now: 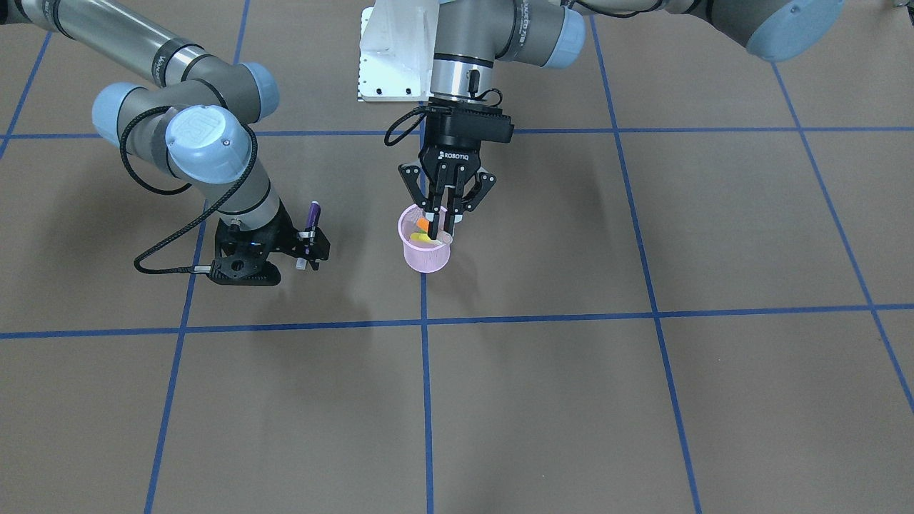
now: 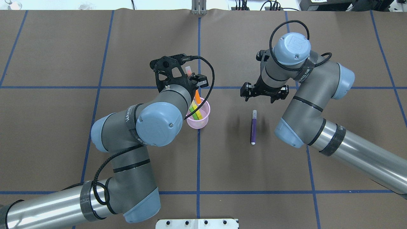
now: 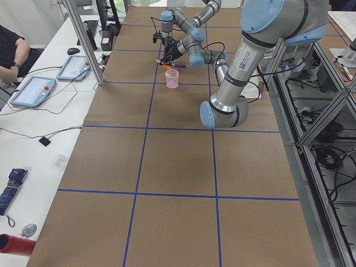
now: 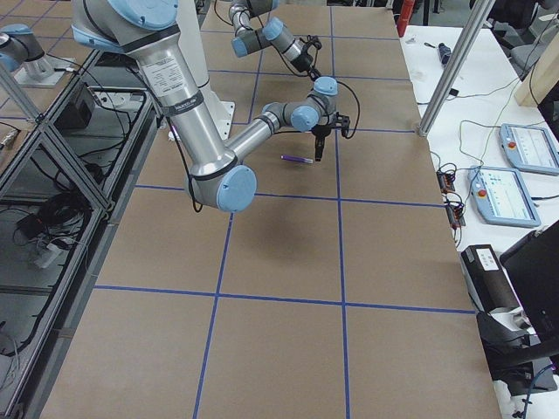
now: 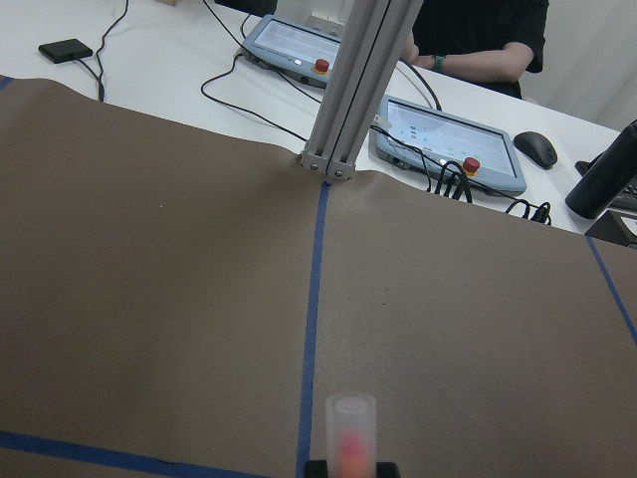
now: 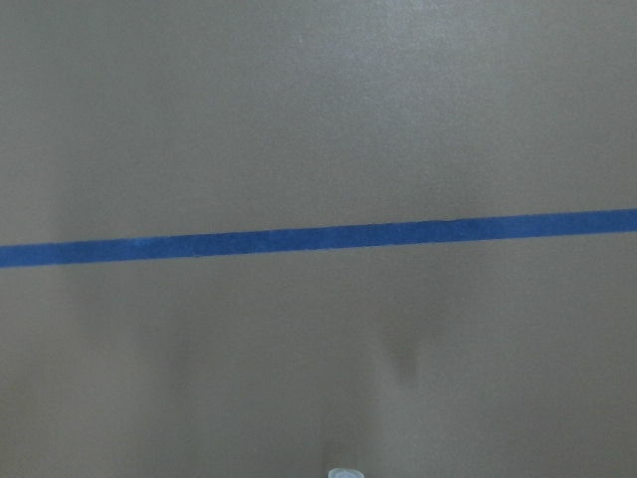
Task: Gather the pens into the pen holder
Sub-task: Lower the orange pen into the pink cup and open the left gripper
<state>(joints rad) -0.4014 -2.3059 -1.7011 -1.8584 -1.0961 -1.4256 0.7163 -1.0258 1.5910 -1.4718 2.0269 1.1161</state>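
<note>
The pink mesh pen holder [image 1: 427,257] [image 2: 203,122] stands upright by the centre blue line. A green pen [image 2: 192,109] and a yellow pen [image 2: 197,113] lean inside it. My left gripper [image 1: 443,218] hangs tilted over the cup, shut on the orange pen [image 2: 197,95], whose lower end is inside the rim. The pen's pale cap [image 5: 350,428] shows in the left wrist view. A purple pen [image 2: 253,127] [image 1: 313,213] lies flat on the table to the cup's right. Just beyond its cap end hovers my right gripper [image 2: 264,95] [image 1: 308,246], open and pointing down.
The white base plate [image 1: 389,57] [image 2: 197,223] sits at the robot's edge. Past the table's far edge are an aluminium post [image 5: 348,90], control tablets [image 5: 448,149] with cables, and a seated person [image 5: 478,40]. Blue tape lines grid the brown table.
</note>
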